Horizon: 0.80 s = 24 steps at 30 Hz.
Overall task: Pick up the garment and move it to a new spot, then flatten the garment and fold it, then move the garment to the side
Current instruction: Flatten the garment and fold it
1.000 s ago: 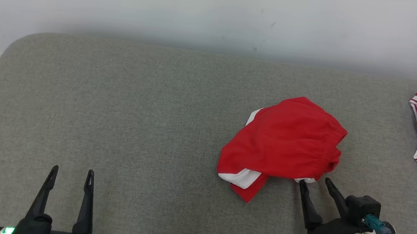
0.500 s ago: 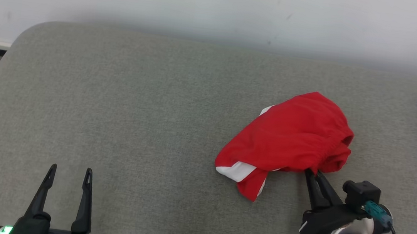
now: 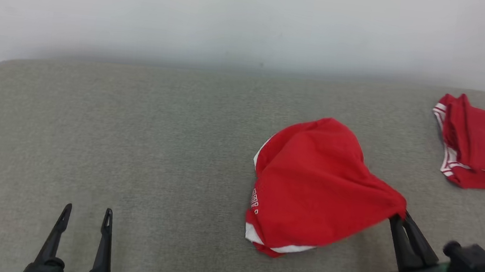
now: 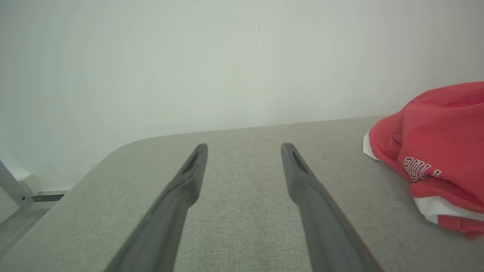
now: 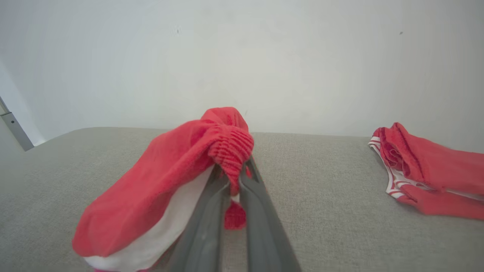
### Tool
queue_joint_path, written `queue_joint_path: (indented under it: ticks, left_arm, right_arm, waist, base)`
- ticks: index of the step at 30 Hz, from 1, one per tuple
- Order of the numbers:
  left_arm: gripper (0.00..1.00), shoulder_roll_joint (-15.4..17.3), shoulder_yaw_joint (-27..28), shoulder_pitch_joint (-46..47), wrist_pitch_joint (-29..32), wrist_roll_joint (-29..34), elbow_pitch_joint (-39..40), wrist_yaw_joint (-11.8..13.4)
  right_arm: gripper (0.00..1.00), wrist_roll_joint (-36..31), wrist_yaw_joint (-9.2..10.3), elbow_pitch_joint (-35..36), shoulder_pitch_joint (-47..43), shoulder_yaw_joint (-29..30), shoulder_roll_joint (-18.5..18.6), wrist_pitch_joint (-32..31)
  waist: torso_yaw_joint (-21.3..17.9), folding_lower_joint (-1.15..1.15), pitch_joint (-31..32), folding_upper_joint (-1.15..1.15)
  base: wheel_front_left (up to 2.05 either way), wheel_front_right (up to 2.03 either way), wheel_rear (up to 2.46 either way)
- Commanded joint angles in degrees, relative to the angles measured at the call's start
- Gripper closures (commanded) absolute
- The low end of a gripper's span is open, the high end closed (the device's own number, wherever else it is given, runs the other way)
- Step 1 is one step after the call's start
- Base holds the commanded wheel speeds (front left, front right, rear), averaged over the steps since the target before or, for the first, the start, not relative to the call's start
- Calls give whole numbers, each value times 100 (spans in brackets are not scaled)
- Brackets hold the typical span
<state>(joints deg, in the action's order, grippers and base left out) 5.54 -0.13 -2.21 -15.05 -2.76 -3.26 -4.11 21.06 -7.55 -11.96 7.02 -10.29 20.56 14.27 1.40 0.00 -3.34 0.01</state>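
Two red garments and two claws on one grey fabric surface (image 3: 156, 145), seen against a pale wall (image 3: 255, 15). The task's garment (image 3: 314, 184), right of centre, is red with white trim and carries a line of white, dark-edged lettering on its left flank. Its ribbed elastic band is bunched and pinched between the long dark fingers of the right claw (image 3: 398, 217), which is clenched on it. The cloth rises to that pinch point and drapes away like a tent, its lower left edge resting on the surface. The second garment (image 3: 484, 148), red with white stripes along its edge, lies folded near the far right corner, well apart from the first. The left claw (image 3: 88, 210) hangs released at the lower left, its fingers spread and grasping nothing.
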Motion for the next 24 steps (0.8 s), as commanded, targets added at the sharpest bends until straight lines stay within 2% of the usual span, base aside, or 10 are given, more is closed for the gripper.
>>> queue_joint_path:
  ticks: [1, 8, 12, 13, 14, 15, 24]
  left_arm:
    - [0, -26, -21, 8, -16, 5, -19, -25]
    - [0, -52, -66, 110, -16, -19, -104, -86]
    - [0, -49, -101, 125, -16, -10, -182, -119]
    - [0, -50, -103, 129, -16, -8, -196, -130]
    - [0, -50, -98, 135, -16, -6, -200, -135]
    - [0, -48, -86, 143, -16, -6, -207, -138]
    - [0, -34, -78, 181, -16, 16, -269, -163]
  right_arm:
    - [100, -35, 16, 237, -333, 161, 1, -108]
    - [100, -5, 16, 525, -1221, 753, -207, -393]
    - [100, -25, 16, 393, -1398, 807, -287, -529]
    - [78, -59, 16, 374, -1379, 815, -302, -539]
    - [3, -71, 16, 408, -1334, 827, -327, -483]
    - [0, -92, 16, 451, -1301, 808, -338, -428]
    - [0, -159, 16, 1086, -1440, 867, -356, -136]
  waist:
    - [-209, 0, 46, -1]
    - [-314, 0, -32, -1]
    - [-367, 0, -60, -1]
    - [-380, 0, -60, -1]
    - [-398, 0, -63, -1]
    - [-417, 0, -64, -1]
    - [-611, 0, -12, -1]
  base:
    - [0, 0, 0]
    - [0, 0, 0]
    - [0, 0, 0]
    - [0, 0, 0]
    - [0, 0, 0]
    - [0, 0, 0]
    - [0, 0, 0]
